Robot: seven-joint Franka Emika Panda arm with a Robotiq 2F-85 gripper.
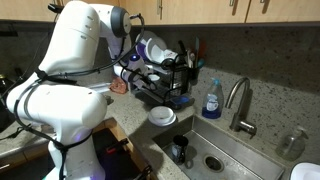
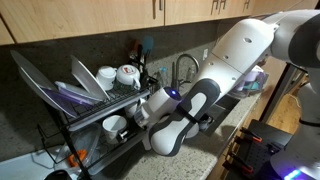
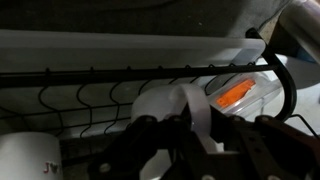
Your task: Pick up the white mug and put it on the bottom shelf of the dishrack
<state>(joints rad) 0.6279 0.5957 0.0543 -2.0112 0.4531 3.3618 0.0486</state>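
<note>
In an exterior view, your arm (image 1: 75, 60) reaches toward the dishrack (image 1: 170, 75), with a white bowl (image 1: 162, 116) on the counter just in front of it and a blue soap bottle (image 1: 212, 98) beside the sink. In an exterior view, the gripper (image 2: 136, 117) is inside the lower tier, and the white mug (image 2: 115, 125) is held just over the bottom shelf (image 2: 88, 142), right at its tip. In the wrist view, the mug lies between the dark fingers (image 3: 145, 135) under the rack's wires (image 3: 110, 75). The fingers pinch it.
</note>
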